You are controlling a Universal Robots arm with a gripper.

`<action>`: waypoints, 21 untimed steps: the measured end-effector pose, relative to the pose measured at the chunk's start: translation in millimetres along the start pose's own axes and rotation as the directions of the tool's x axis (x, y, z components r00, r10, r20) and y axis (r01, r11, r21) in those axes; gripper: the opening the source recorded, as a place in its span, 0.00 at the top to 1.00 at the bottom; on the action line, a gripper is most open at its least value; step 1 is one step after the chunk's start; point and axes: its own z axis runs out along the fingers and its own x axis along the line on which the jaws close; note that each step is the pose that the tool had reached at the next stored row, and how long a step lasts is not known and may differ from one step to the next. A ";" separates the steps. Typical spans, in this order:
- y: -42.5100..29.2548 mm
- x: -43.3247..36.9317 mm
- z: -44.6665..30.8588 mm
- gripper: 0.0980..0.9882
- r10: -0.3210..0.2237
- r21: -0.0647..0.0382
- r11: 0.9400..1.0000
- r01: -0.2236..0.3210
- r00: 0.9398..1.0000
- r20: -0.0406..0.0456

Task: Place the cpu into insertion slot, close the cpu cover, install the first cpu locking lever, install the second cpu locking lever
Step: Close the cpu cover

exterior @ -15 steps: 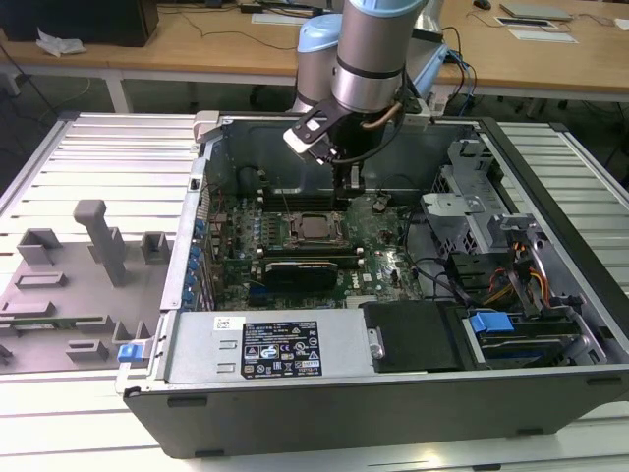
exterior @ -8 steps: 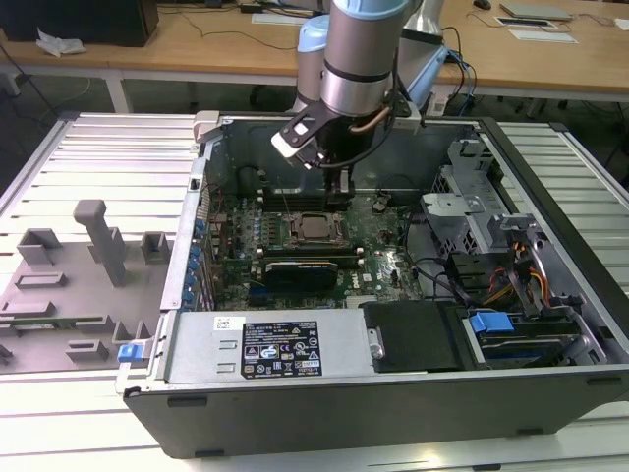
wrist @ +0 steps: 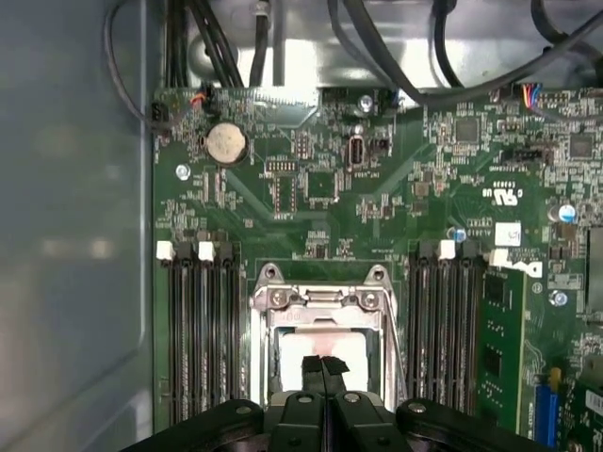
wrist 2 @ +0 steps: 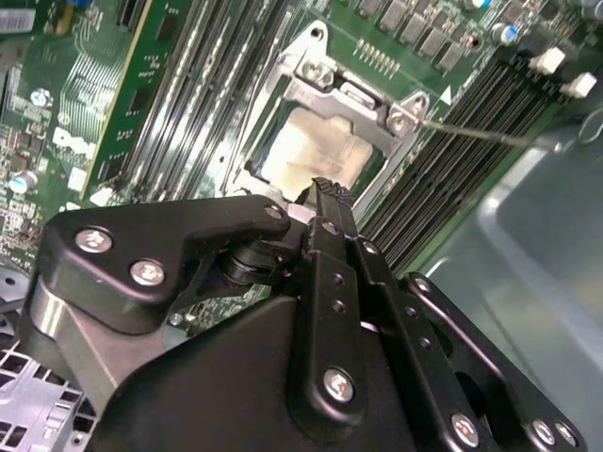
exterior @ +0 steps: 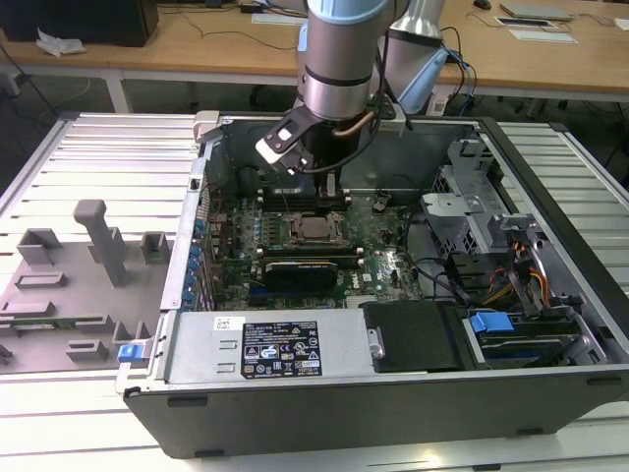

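Note:
The insertion slot (wrist: 320, 301) sits amid the green board, between rows of black memory slots. The cpu's pale top (wrist: 300, 350) lies in it and shows through the window of the silver cpu cover (wrist: 320, 298), which lies flat over it. In the second wrist view the cpu (wrist 2: 306, 151) and cover (wrist 2: 334, 89) show the same way, and a thin silver locking lever (wrist 2: 476, 131) sticks out sideways from the cover's corner. My gripper (wrist: 323, 365) hovers just above the cpu's edge, fingers pressed together with nothing between them. In the exterior view the gripper (exterior: 331, 194) hangs over the socket (exterior: 313, 230).
The open computer case (exterior: 295, 403) surrounds the board, with a metal wall (wrist: 75, 235) close beside the memory slots. Black cables (wrist: 396, 56) run above the board. A drive cage (exterior: 472, 187) and power supply (exterior: 275, 349) flank the working area. Grey fixtures (exterior: 98, 241) stand on the table.

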 end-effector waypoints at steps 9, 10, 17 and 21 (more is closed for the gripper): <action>-2.8 0.0 1.2 0.99 -0.049 0.000 0.999 0.049 0.999 0.003; -2.9 0.0 1.3 0.99 -0.090 0.002 0.996 0.090 0.996 0.005; -2.9 0.0 2.1 0.99 -0.225 0.007 0.974 0.225 0.974 0.007; -2.9 -0.1 2.7 0.99 -0.318 0.010 0.948 0.318 0.948 0.008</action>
